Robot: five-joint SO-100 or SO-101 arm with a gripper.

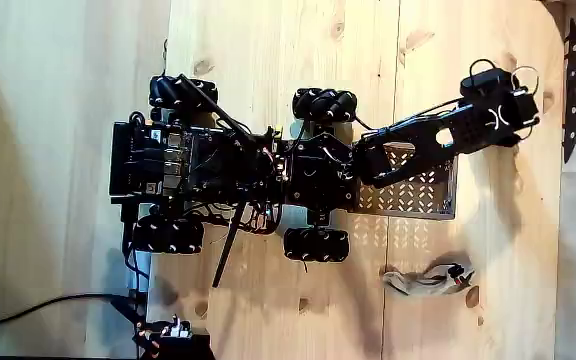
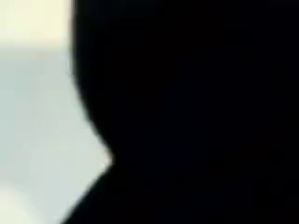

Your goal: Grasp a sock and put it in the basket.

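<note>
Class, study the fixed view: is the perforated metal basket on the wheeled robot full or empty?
Cannot tell fully: the basket's visible part looks bare, but the arm covers its upper side.

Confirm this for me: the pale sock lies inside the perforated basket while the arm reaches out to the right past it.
Not quite. In the fixed view the pale sock lies on the wooden table, below the basket and apart from it, not inside. The rest holds: the arm does reach right past the basket.

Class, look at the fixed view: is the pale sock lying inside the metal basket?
No. The pale sock lies on the wooden table, below the basket.
</note>
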